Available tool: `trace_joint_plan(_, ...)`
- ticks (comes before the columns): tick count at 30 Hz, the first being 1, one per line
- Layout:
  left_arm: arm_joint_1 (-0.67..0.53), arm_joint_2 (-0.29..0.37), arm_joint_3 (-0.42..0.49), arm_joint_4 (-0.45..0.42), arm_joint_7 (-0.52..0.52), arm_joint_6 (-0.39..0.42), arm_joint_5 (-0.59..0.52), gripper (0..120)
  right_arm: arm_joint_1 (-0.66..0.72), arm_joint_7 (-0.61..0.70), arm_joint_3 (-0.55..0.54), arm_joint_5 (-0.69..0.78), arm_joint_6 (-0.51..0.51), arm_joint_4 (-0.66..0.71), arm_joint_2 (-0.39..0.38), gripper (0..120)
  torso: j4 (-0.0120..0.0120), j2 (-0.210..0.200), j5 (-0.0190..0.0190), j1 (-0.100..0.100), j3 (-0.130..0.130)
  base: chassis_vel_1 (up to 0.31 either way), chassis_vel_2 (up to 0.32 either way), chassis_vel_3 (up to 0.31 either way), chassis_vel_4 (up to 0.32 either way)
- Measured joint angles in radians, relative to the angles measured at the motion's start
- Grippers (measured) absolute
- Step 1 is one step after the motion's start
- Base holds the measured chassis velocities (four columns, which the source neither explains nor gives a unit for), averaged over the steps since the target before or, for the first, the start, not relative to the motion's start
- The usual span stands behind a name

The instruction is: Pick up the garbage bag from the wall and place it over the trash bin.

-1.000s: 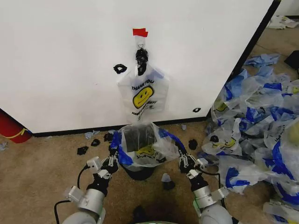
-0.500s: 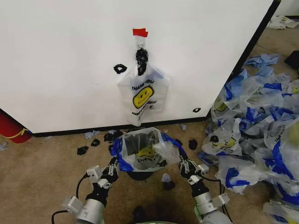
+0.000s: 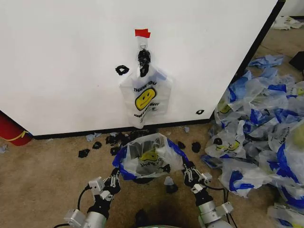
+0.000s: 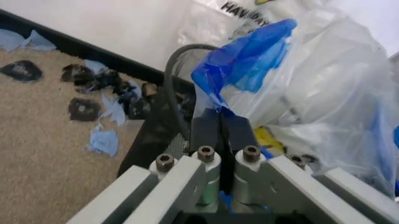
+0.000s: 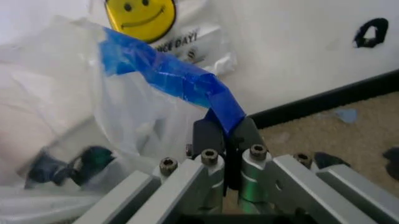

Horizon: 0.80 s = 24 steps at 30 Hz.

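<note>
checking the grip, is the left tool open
No, the left tool is shut on the bag's blue handle.

A heap of discarded smiley bags [image 3: 259, 123] covers the tan carpet [image 3: 42, 175] right of the black scraps [image 3: 97, 145]. A red rounded object [image 3: 10, 130] lies far left of those scraps.

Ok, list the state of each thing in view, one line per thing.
Garbage bag: spread open over the trash bin, blue handles pinched on both sides.
Trash bin: upright on the carpet, mostly covered by the bag.
Left tool: shut on the bag's left handle.
Right tool: shut on the bag's right handle.
Second smiley bag: hanging flat from the black clip on the wall.
</note>
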Motion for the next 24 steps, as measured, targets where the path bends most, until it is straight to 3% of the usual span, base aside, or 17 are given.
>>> trace_joint_plan(24, -0.012, 0.015, 0.002, 0.083, 0.004, -0.008, 0.009, 0, 0.049, -0.008, -0.029, -0.015, -0.004, -0.116, 0.038, 0, 0.0, 0.0, -0.0001, 0.0, 0.0, 0.0, 0.0, 0.0, 0.0)
